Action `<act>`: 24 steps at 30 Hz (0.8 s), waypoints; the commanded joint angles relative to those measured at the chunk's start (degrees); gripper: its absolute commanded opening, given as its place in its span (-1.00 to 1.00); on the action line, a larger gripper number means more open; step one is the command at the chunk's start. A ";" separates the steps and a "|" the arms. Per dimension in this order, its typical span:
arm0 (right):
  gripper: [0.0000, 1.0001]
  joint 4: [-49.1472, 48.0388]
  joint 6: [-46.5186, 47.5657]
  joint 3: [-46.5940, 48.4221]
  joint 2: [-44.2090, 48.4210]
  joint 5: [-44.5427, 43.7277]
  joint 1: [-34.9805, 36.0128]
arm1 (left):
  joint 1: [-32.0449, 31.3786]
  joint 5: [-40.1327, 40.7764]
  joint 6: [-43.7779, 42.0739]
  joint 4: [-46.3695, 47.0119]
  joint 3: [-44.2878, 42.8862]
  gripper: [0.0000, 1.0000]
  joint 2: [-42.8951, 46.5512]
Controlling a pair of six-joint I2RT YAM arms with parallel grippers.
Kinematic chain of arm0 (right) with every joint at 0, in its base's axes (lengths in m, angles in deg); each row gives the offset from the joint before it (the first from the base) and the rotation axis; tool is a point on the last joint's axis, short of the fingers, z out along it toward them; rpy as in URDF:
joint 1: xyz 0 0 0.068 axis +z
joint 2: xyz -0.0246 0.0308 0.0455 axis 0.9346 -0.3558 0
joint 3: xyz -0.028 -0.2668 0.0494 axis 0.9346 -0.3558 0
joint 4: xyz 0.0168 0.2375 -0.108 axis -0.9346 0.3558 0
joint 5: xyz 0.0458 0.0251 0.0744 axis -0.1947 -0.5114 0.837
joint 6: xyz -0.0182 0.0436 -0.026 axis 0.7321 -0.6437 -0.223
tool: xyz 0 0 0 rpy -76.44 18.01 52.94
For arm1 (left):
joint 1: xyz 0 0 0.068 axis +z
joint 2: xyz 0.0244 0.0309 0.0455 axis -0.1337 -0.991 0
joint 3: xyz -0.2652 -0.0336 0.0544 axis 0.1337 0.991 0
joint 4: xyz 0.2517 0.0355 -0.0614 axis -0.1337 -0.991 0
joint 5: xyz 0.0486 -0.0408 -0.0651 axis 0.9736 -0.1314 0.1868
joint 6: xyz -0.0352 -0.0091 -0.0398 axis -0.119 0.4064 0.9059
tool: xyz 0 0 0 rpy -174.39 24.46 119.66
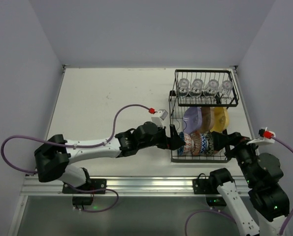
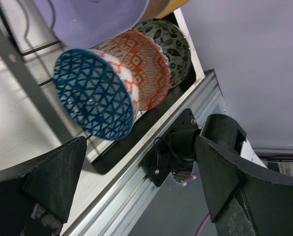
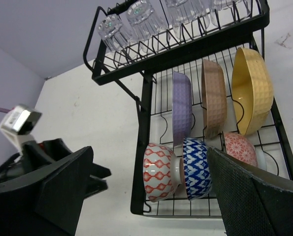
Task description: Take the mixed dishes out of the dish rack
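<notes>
Both gaped wide and empty: I had the left gripper (image 1: 176, 138) beside the dish rack (image 1: 205, 104), facing a blue bowl (image 2: 94, 93), and the right gripper (image 1: 219, 142) at the rack's other side.

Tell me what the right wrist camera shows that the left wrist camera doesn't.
Only the right wrist view shows the clear glasses, lined up on the upper shelf of the dish rack. Only the left wrist view shows the aluminium rail along the table's near edge. Both views show the lavender bowl standing in its slot and the row of patterned bowls on the lower tier.
</notes>
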 commanded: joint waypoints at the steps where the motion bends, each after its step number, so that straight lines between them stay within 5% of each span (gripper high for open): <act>1: 0.98 1.77 -0.02 3.08 1.09 -1.28 0.05 | -1.89 0.88 2.54 11.35 -5.25 0.88 -3.79; 13: 0.98 3.36 2.79 5.20 3.81 3.19 0.05 | -2.07 0.09 6.93 18.49 -7.10 0.48 -17.32; 24: 0.98 3.18 3.59 5.20 3.90 6.27 0.05 | -1.54 -0.26 8.16 20.68 -6.41 0.04 -20.76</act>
